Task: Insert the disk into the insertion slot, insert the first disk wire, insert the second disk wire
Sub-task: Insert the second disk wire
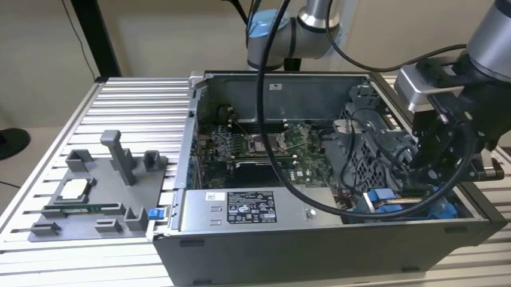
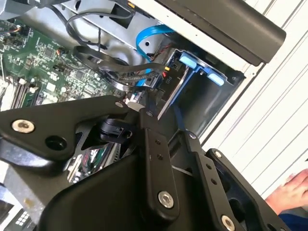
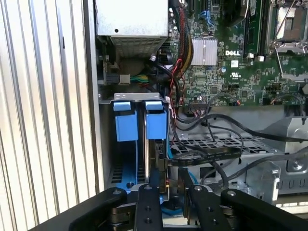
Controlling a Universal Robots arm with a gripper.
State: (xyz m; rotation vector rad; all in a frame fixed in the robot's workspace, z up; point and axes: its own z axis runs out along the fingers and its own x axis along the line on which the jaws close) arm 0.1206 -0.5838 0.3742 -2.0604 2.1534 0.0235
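My hand is open near a black wire at the disk, which sits in its slot at the case's four o'clock corner. I'd keep the plug square and press gently.

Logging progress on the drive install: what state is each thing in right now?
computer case: open, side panel off.
disk: on edge in the insertion slot.
insertion slot: holds the disk.
end effector: inside the case, at the disk's end.
black cable: draped toward the disk; whether it is plugged is unclear.
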